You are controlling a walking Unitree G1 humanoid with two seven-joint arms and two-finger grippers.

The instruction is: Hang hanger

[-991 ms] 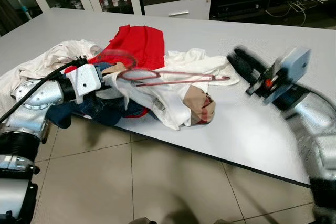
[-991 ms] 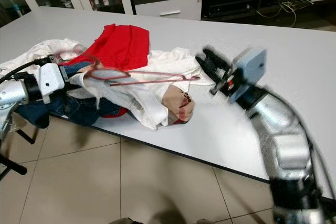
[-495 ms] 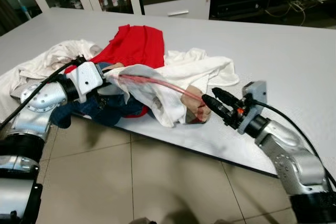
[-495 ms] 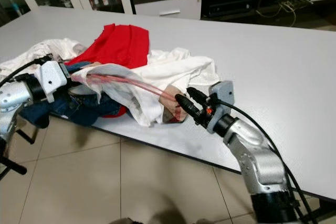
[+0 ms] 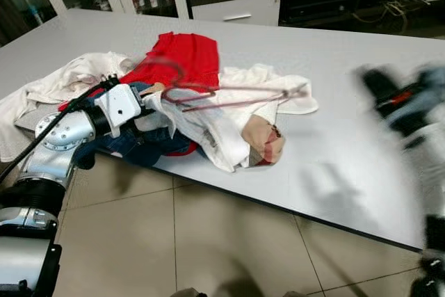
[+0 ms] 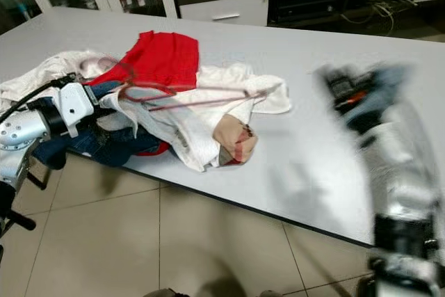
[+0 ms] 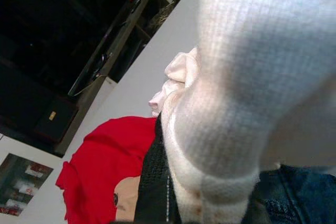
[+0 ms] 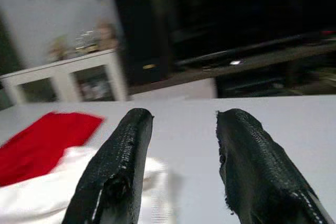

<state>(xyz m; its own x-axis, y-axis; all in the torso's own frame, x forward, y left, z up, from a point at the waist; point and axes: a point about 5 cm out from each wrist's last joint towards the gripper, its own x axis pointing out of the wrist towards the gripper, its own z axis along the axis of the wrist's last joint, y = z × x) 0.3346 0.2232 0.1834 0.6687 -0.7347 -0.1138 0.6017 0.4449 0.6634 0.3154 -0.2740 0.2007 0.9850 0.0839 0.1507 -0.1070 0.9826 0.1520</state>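
Hanger of thin pinkish-red wire (image 5: 229, 97), blurred, sits raised over the heap of clothes, its hooked end reaching back toward the left claw (image 5: 149, 99) and its long bar stretching away from that claw across the white shirt (image 5: 208, 126). The left claw is buried in cloth at the bench edge; it seems to have hold of the white shirt, but a white knit fabric (image 7: 247, 77) covers its wrist camera and I cannot tell whether its fingers are closed. Just below that claw lie dark blue jeans (image 5: 139, 145), and beyond it a red garment (image 5: 184, 57) spread on the grey bench (image 5: 334, 172). Well away from the left claw, the right claw (image 8: 181, 161) is smeared by motion over bare bench, its two black fingers parted and holding nothing. The risk, as I judge it, is that the shirt draped around the wire drags along or snags when the hanger is lifted, twisting it so it slips free; the pile near the bench edge could also slide to the tiled floor (image 5: 208, 241).
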